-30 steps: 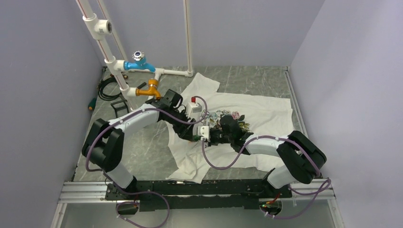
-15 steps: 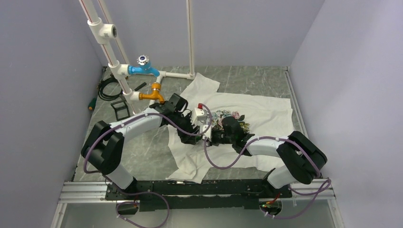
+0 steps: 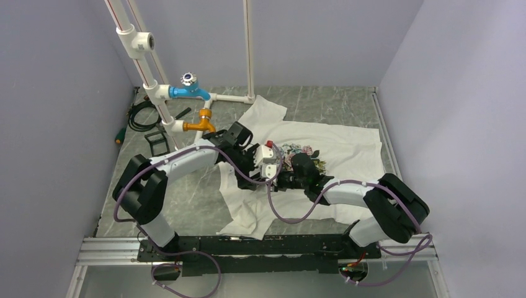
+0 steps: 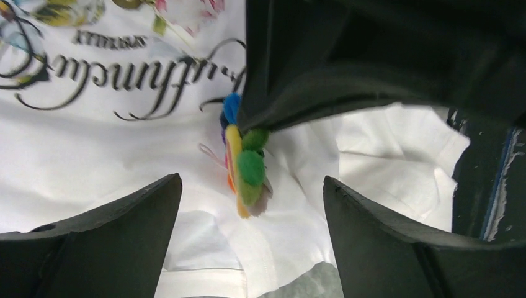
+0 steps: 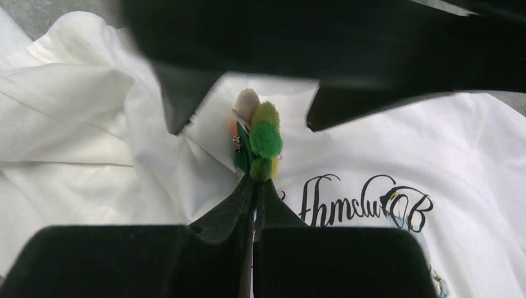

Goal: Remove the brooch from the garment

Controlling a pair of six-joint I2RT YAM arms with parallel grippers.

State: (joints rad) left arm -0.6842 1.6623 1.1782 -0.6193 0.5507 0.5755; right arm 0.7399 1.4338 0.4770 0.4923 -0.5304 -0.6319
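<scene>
The garment (image 3: 338,146) is a white T-shirt lying rumpled on the grey table, its print and black cursive lettering (image 4: 93,81) facing up. The brooch (image 5: 260,138) is a small pin of green, yellow and blue tufts standing on edge over a raised fold of shirt. My right gripper (image 5: 255,181) is shut on its lower edge. It also shows in the left wrist view (image 4: 247,167), held from above by the right fingers (image 4: 298,93). My left gripper (image 4: 251,186) is open, one finger on each side of the brooch without touching it. In the top view both grippers (image 3: 276,175) meet and hide the brooch.
A white PVC pipe frame (image 3: 162,99) with a blue tap (image 3: 188,90) and an orange tap (image 3: 200,123) stands at the back left, close to the left arm. Black cable and clips (image 3: 146,121) lie beside it. Purple walls enclose the table.
My left gripper has opened wider beside the right gripper and now straddles the brooch. The pipe frame with its taps has shifted slightly right. The right gripper has kept its hold.
</scene>
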